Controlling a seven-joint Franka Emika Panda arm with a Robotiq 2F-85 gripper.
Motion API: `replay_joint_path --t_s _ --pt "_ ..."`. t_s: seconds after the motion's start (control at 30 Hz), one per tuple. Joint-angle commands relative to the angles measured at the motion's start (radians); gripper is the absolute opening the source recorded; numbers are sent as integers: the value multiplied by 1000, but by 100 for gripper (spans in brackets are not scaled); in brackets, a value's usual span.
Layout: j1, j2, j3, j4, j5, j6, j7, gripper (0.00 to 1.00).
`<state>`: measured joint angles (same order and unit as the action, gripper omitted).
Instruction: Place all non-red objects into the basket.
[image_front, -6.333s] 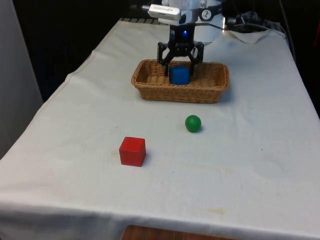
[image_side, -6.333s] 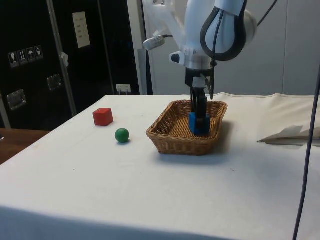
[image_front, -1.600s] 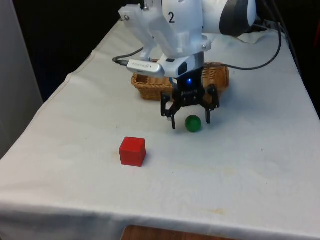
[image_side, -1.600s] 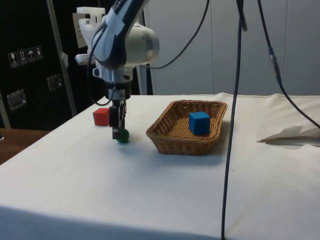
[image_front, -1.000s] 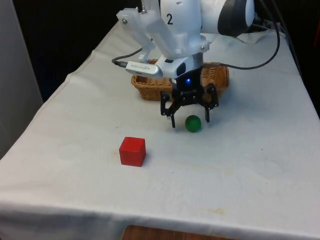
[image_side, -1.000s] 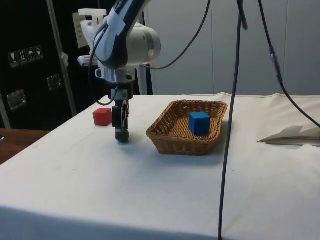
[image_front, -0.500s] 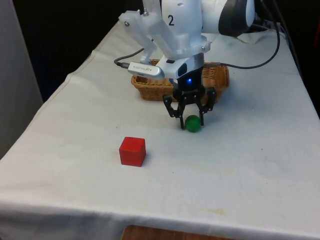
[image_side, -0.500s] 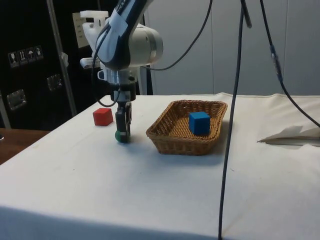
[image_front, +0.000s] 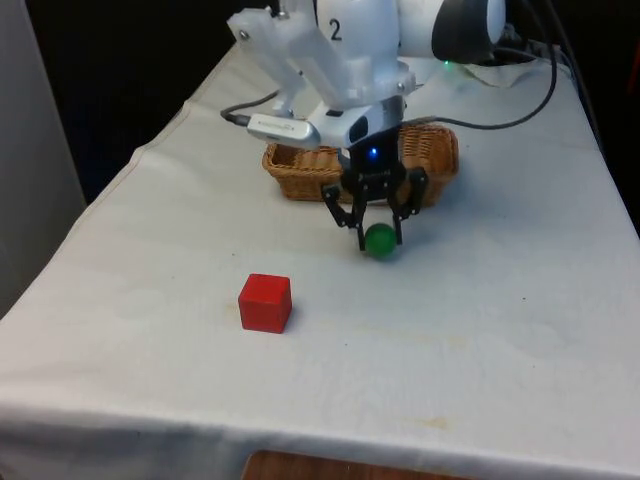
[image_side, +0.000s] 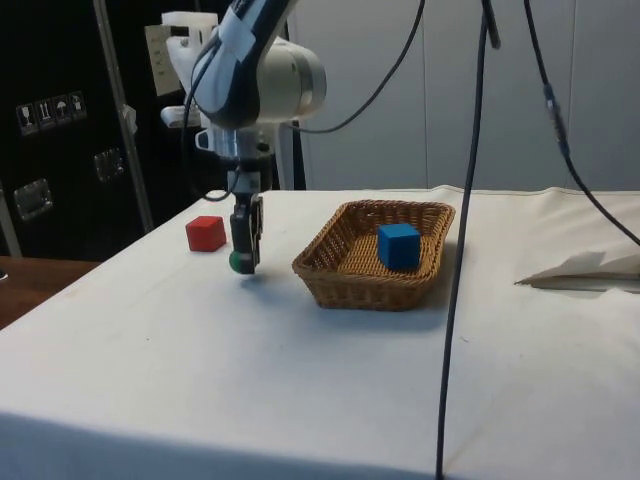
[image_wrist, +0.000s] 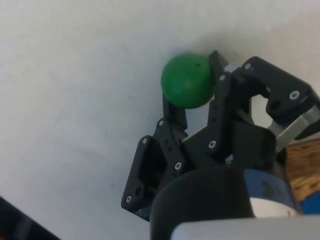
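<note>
Front view: the black gripper hangs just in front of the wicker basket, its jaws closed on the green ball, which sits between the fingertips a little above the white cloth of the table. A faint shadow lies on the cloth directly beneath the ball. The red cube rests on the cloth nearer the camera and toward the front view's left, well apart from the gripper and untouched.

Side view: the gripper points straight down, with the green ball pinched at the fingertips and clear of the cloth. It hangs between the red cube and the basket, near the basket's end wall but not over the rim. Inside the basket a blue cube sits upright on the woven floor, toward the middle. The white cloth lies rumpled on the table well beyond the basket.

Wrist view: the green ball is gripped between the two black fingers, one pressing on each side, with the white cloth behind it. A corner of the basket shows beside the gripper body, along with an edge of the blue cube.
</note>
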<state>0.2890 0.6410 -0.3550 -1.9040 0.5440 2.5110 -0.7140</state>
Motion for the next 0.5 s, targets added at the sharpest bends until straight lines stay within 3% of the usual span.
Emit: replay_joint_path --t_s 0.0,0.47 --pt "1 -26 -10 -13 -6 -20 -2 0" --pt "4 -160 -50 -109 -12 -66 -34 0"
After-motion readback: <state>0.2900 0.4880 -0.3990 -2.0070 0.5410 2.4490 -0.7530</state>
